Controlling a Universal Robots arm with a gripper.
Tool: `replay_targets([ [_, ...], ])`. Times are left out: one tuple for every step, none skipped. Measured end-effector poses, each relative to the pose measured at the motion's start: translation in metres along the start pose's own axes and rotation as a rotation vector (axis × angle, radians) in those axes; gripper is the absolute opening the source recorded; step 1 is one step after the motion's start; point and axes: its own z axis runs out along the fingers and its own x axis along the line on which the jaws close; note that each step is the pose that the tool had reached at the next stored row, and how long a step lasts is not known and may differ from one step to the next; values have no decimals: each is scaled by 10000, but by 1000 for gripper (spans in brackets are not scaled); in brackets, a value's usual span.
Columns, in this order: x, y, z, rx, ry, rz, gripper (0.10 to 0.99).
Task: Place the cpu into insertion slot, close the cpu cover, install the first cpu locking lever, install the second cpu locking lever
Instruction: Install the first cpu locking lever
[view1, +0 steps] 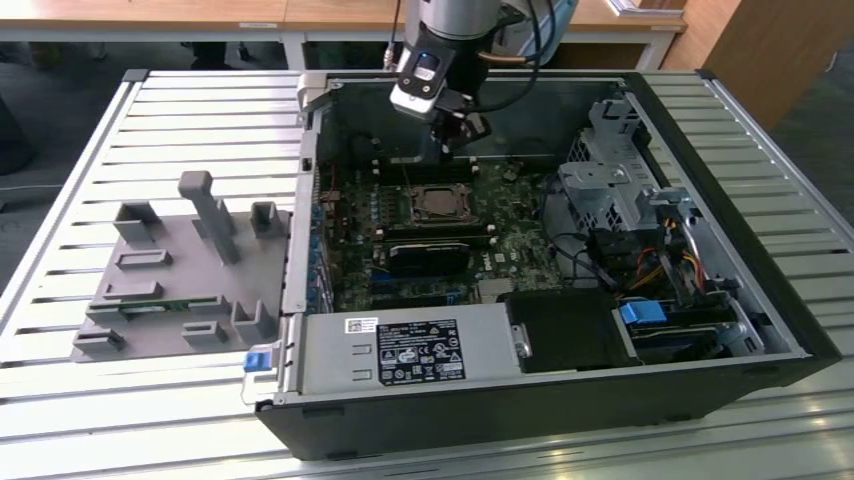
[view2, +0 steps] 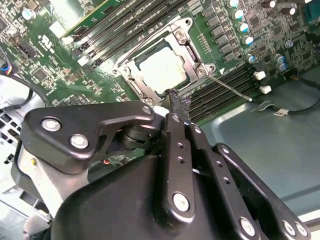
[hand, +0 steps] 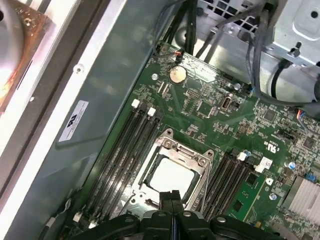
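Silver-grey metal catches the light in the middle of the green motherboard (hand: 210, 125): the cpu (hand: 170, 177) lies flat inside the insertion slot (hand: 148, 174). The cpu cover (hand: 182, 151) appears to be folded down around it, its cut-out framing the chip. So the placing and the closing look done, and I judge the lever work to be the step in hand.

In the second wrist view a thin locking lever (view2: 230, 88) juts from a corner of the socket out over the memory slots (hand: 125, 145) and looks unlatched — whether it is the first or the second I cannot tell. The tool (view2: 178, 100) hangs at the socket's edge, just beside the cover, its fingers clenched together with nothing between them. Whether the tip touches the frame I cannot say.

The lever job, as I read it, calls for a narrow, steady push on a slim, springy rod. The rod has to be swung down and tucked under its catch without scraping the board or slipping onto the memory slots close by.

The computer case (view1: 534, 410) lies open on its side on a counter (view1: 134, 400) of pale metal slats, with a grey fixture block (view1: 174, 270) just beside it on the exterior view's left. Wooden desks (view1: 160, 12) stand behind.
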Motion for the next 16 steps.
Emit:
replay_targets([
  [0, 0, 0, 1, 1, -71, 106],
  [0, 0, 0, 2, 2, -144, 106],
  [0, 0, 0, 3, 4, -223, 106],
  [0, 0, 0, 4, 5, -303, 106],
  [0, 0, 0, 5, 6, -385, 106],
  [0, 0, 0, 7, 7, -469, 106],
  [0, 0, 0, 7, 9, -555, 106],
  [0, 0, 0, 9, 10, -643, 106],
  [0, 0, 0, 10, 12, -737, 106],
  [0, 0, 0, 12, 13, -819, 106],
  [0, 0, 0, 13, 14, -895, 106],
  [0, 0, 0, 14, 16, -972, 106],
  [0, 0, 0, 15, 16, -1050, 106],
  [0, 0, 0, 16, 18, -1129, 106],
  [0, 0, 0, 18, 19, -1204, 106],
  [0, 0, 0, 19, 20, -1282, 106],
])
